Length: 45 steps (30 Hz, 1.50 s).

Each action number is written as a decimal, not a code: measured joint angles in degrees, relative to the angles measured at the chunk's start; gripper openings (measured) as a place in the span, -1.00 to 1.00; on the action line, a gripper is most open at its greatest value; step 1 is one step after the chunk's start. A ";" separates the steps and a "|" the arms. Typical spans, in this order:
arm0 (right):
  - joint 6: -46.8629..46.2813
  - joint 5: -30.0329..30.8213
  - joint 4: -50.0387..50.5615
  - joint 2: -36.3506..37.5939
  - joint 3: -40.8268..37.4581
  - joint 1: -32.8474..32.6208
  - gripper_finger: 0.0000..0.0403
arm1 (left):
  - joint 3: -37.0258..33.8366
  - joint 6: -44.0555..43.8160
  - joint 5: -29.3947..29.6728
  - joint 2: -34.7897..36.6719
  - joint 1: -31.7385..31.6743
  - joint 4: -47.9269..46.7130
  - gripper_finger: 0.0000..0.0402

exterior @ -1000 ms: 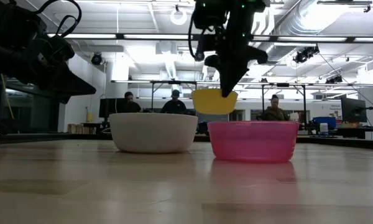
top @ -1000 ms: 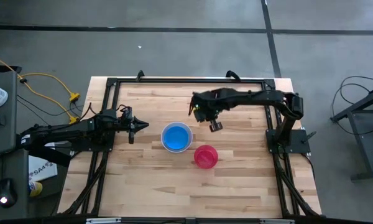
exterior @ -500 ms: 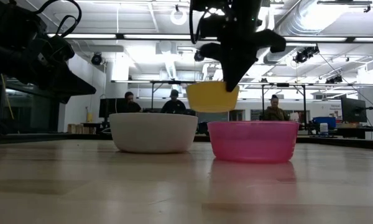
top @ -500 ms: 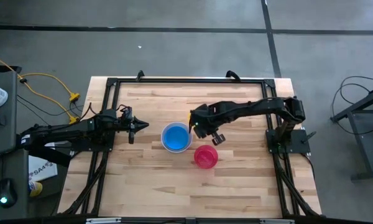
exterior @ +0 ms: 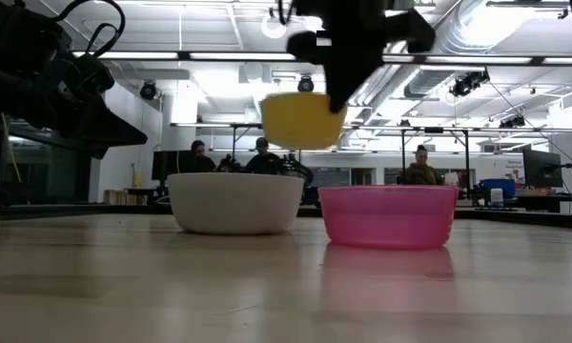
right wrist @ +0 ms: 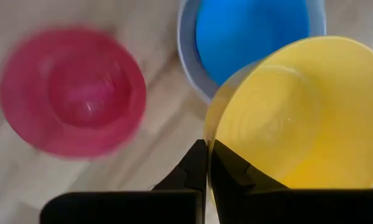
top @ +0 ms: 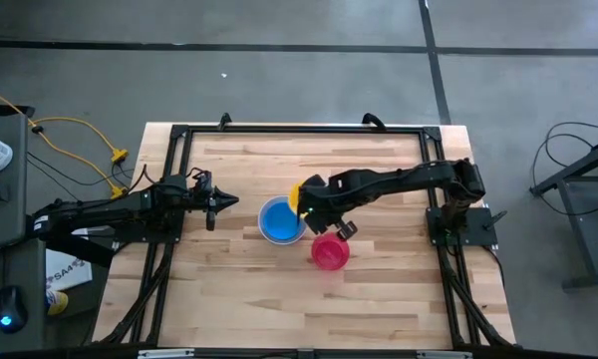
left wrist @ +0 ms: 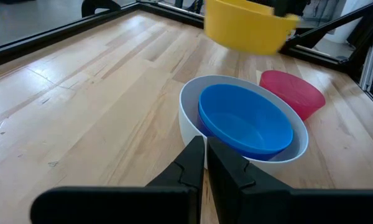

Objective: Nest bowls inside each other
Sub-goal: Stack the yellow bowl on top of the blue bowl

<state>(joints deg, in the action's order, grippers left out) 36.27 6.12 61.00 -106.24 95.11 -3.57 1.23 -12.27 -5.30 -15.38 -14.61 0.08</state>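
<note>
Wood bench (top: 239,289), mid area: white bowl (left wrist: 193,118) w/ blue bowl (left wrist: 245,121) nested inside; red bowl (top: 330,250) empty just beside, toward front edge. My right hand (top: 301,202) pinches yellow bowl (exterior: 300,119) rim, held above white bowl. Left hand (top: 219,201) pressed together, waiting nr left edge.

Grey floor (top: 279,80); ceiling strip lights (exterior: 219,55) glow.
</note>
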 joint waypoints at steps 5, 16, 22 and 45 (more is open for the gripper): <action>1.38 -3.31 2.47 -3.77 6.95 -1.14 -0.98 | 0.00 0.00 0.01 0.02 -0.02 -0.02 -0.90; 10.15 -0.15 5.54 -12.18 12.61 -4.14 -0.98 | -0.02 0.00 0.00 0.00 -0.02 0.00 -0.90; 11.64 -0.43 2.02 -12.28 12.68 -3.86 -0.98 | 0.00 0.00 0.01 0.02 -0.02 0.00 -0.90; 8.43 -5.98 -5.09 -12.71 12.68 -1.68 -0.98 | 0.00 0.00 0.01 0.02 0.00 0.00 -0.90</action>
<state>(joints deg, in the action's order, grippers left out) 44.70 0.14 55.91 -118.95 107.79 -5.25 1.23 -12.27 -5.29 -15.36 -14.61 0.08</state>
